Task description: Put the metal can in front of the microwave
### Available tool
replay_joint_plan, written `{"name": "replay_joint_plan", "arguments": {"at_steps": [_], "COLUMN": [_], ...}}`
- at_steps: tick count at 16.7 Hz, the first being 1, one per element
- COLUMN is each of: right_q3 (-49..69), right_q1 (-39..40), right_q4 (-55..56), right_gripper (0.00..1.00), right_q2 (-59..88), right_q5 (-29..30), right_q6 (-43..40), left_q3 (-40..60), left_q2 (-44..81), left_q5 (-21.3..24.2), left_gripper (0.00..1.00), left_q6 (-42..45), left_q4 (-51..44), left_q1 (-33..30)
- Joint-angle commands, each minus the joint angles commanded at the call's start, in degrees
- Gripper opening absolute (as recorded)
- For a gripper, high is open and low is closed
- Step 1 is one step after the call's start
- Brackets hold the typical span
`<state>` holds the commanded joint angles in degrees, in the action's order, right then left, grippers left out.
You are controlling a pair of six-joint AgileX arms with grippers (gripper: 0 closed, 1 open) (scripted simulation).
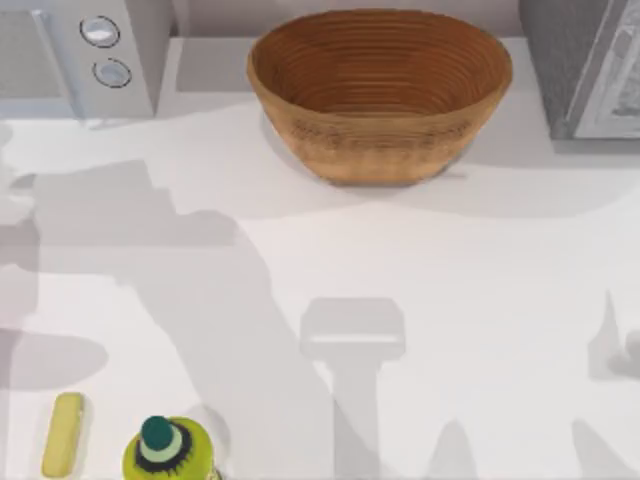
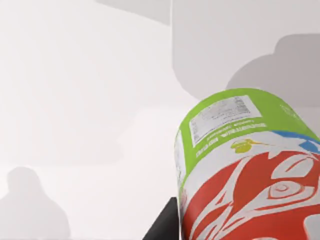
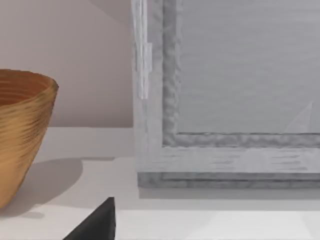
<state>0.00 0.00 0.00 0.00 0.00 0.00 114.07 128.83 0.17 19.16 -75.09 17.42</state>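
The metal can [image 2: 240, 180], red and white with a lime-green band, is very close to the camera in the left wrist view, above the white table. My left gripper [image 2: 225, 232] is shut on it, and one dark finger [image 2: 164, 228] rests against its side. The microwave [image 1: 90, 50], light grey with two round dials, stands at the table's back left corner. My right arm is off to the right, and one dark fingertip [image 3: 95, 224] of its gripper shows low down, facing a darker grey appliance [image 3: 225, 100].
A brown woven basket [image 1: 380, 90] sits at the back centre, also seen as the basket [image 3: 20, 140] beside the grey appliance [image 1: 590, 70]. At the front left stand a yellow-green bottle with a dark green cap [image 1: 170, 450] and a yellow bar [image 1: 63, 435].
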Motion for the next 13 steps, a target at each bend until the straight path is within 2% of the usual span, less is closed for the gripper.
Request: {"name": "replay_joint_plan", "arguments": {"at_steps": [4,13], "right_q3": [0.00,0.00], "right_q1": [0.00,0.00], "right_q4": [0.00,0.00], "right_gripper": [1.00,1.00], "right_q2": [0.00,0.00], "right_q5": [0.00,0.00], "right_q6": [0.00,0.00], "left_q3": [-0.14,-0.14], "left_q2": [0.05,0.05], "left_q5": [0.00,0.00], "left_gripper": [0.00,0.68], "left_q6": [-0.01,-0.01], "left_q4": [0.13,0.13], "left_q1": [0.02,0.02]}}
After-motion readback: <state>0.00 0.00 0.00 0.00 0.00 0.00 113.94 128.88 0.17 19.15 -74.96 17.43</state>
